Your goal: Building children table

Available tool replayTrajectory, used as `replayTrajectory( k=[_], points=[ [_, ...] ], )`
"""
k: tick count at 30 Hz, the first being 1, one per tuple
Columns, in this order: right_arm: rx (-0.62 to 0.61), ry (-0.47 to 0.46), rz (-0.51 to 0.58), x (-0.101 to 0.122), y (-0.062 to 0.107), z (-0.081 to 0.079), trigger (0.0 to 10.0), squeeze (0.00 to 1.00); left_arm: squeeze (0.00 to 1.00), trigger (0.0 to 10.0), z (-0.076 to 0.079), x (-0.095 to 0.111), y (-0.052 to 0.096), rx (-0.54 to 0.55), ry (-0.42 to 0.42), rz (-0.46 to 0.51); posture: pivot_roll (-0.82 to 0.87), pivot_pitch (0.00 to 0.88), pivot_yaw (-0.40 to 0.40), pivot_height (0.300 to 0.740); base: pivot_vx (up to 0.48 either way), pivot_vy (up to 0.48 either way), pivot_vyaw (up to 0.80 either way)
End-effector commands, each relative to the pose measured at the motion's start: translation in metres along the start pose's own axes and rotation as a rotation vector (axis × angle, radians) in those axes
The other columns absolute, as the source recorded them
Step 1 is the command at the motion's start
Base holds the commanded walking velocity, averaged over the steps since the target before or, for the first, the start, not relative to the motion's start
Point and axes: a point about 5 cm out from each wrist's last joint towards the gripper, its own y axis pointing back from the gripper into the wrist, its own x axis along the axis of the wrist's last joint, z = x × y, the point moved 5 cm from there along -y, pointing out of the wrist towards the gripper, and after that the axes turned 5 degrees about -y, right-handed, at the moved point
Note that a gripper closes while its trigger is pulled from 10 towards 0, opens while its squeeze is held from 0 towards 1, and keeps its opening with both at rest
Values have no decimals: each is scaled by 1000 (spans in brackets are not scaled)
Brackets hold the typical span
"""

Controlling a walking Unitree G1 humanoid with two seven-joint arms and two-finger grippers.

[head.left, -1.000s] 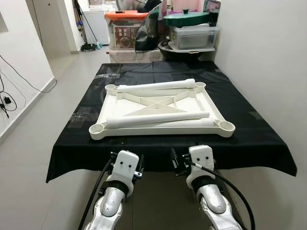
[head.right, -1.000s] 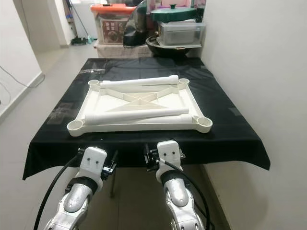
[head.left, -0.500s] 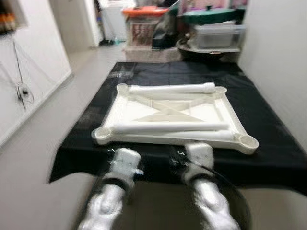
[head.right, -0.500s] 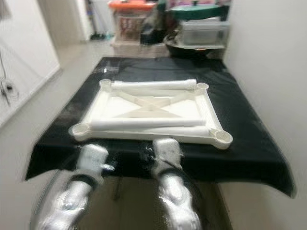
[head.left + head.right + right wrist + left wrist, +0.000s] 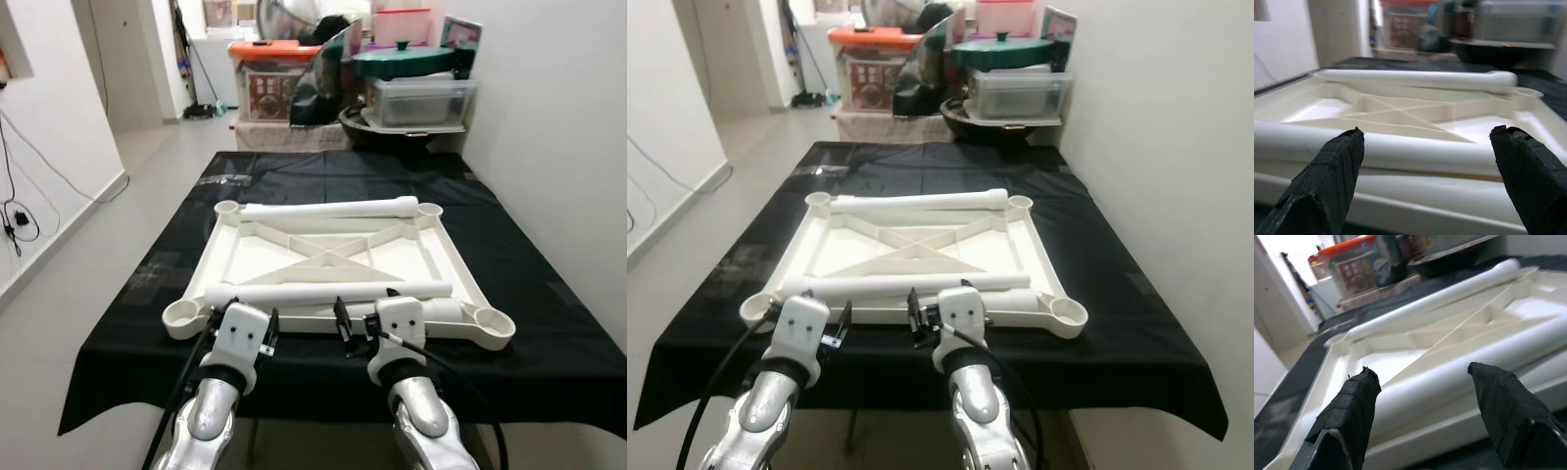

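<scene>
A home, probably a narrow spare room or hallway used for storage. Beyond the far end of the cloth-covered table [image 5: 549,343] stands a heap of household goods: an orange-lidded bin [image 5: 266,73], a clear box [image 5: 419,100] under a green lid [image 5: 404,61], a dark pan [image 5: 392,125]. Left of the table, a tiled floor [image 5: 88,264], white walls, a trailing cable [image 5: 18,211], and what looks like a mop [image 5: 201,93] far back.

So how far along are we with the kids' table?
Nothing is assembled yet. The white tabletop lies upside down on the black cloth, with its legs loose across it and the corner sockets empty. In hand: the left gripper and right gripper are both open at the near edge, facing the nearest leg. Left: fitting every leg and flipping the table.
</scene>
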Motion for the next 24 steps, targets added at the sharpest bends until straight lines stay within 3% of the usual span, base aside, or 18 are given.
replayTrajectory(
  k=[1,3,7,8,9,10,11,12,13,15,16,17,19,21,22,24],
  points=[
    [-2,-26,35,7,0,-2,10000,0,0,10000,-17,10,-7,24,-20,23,45,0,-2,740,0,0,0],
    [-19,-43,60,12,-2,3,10000,0,0,10000,-33,20,-19,-8,-86,33,50,0,-5,740,0,0,0],
    [-27,-44,69,15,-5,6,10000,0,0,10000,-49,30,-31,-42,-139,44,58,0,-6,740,0,0,0],
    [-34,-40,72,16,-8,10,10000,0,0,10000,-62,38,-42,-95,-206,52,72,0,-10,740,0,0,0],
    [-34,-40,72,16,-8,10,10000,0,0,10000,-62,38,-42,-95,-206,52,72,0,-10,740,0,0,0],
    [-42,-36,76,18,-12,14,10000,0,0,10000,-77,46,-55,-187,-284,40,85,0,-6,740,0,0,0],
    [-42,-36,76,18,-12,14,10000,0,0,10000,-77,46,-55,-187,-284,40,85,0,-6,740,0,0,0],
    [-47,-34,79,19,-15,17,10000,0,0,10000,-88,53,-63,-243,-332,24,85,0,-6,740,0,0,0],
    [-58,-37,79,20,-17,21,10000,0,141,10000,-95,52,-71,-330,-358,-23,96,12,-2,740,0,0,0],
    [-66,-40,79,20,-19,24,10000,0,141,10000,-99,51,-76,-382,-361,-58,96,12,-2,740,0,0,0],
    [-68,-42,80,21,-19,24,10000,0,1000,10000,-99,48,-79,-450,-386,-81,94,38,6,740,0,0,0],
    [-68,-42,80,21,-19,24,10000,0,1000,10000,-99,48,-79,-450,-386,-81,94,38,6,740,0,0,0],
    [-63,-45,78,21,-16,22,10000,0,1000,10000,-98,45,-88,-552,-367,-119,103,62,12,740,0,0,0],
    [-63,-45,78,21,-16,22,10000,0,1000,10000,-98,45,-88,-552,-367,-119,103,62,12,740,0,0,0],
    [-51,-48,64,18,-11,16,10000,0,1000,10000,-94,35,-90,-667,-360,-185,107,94,29,740,0,0,0],
    [-46,-49,58,17,-10,14,10000,0,1000,10000,-93,32,-90,-705,-361,-215,107,94,29,740,0,0,0]
  ],
)
